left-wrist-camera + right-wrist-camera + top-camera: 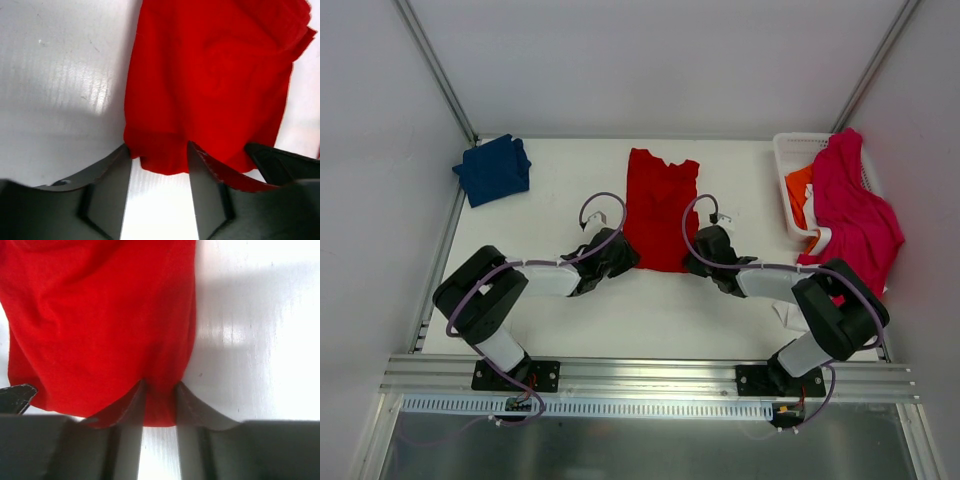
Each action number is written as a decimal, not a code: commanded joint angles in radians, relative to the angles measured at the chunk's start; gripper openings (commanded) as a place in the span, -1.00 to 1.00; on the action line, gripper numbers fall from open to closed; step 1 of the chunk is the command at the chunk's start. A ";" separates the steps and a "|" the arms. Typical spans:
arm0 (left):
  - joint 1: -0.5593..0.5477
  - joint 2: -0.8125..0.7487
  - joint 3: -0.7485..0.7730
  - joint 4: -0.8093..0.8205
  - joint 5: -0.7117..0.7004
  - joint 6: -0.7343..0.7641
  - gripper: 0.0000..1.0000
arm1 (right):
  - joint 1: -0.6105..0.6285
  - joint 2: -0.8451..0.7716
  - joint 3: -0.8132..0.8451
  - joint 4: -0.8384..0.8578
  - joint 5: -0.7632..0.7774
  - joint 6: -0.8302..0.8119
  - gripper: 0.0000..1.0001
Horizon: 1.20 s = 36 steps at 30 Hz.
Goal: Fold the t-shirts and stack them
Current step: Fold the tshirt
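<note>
Left gripper (157, 150): low at the near hem of the red t-shirt (658, 210), at the hem's left corner as the overhead view shows it. On the wrist camera its two fingers stand apart astride the hem. The cloth between them lies slack and flat, with bare table (570, 180) showing in the gap below the edge. I read the jaws as spread, not pinching.

Right gripper (159, 387): at the other corner of the same hem. Its fingers stand much closer together, with a dark fold of red cloth bunched between the tips. I read this as a pinch on the shirt.

Red t-shirt: spread flat at the centre of the table, running lengthwise toward the top of the overhead frame, collar end farthest from the arms. Slightly creased.

Blue t-shirt (493, 170): folded into a compact bundle in the upper left corner of the table, well apart from the red one.

White basket (785, 150): upper right of the overhead frame. A pink t-shirt (855, 210) drapes over its right rim and hangs down outside. An orange t-shirt (800, 190) lies inside.
</note>
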 commanded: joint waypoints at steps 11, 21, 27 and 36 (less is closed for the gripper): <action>-0.008 0.019 0.028 -0.117 -0.050 -0.023 -1.00 | -0.001 0.043 -0.004 -0.102 -0.036 0.029 -0.99; -0.049 -0.102 -0.043 -0.188 -0.054 -0.029 -1.00 | 0.046 -0.100 -0.075 -0.181 -0.013 0.064 -0.99; -0.132 -0.276 -0.084 -0.298 -0.105 -0.057 -1.00 | 0.151 -0.281 -0.119 -0.351 0.066 0.112 -0.99; -0.220 -0.482 -0.086 -0.415 -0.142 -0.087 -1.00 | 0.277 -0.529 -0.069 -0.626 0.214 0.176 -0.99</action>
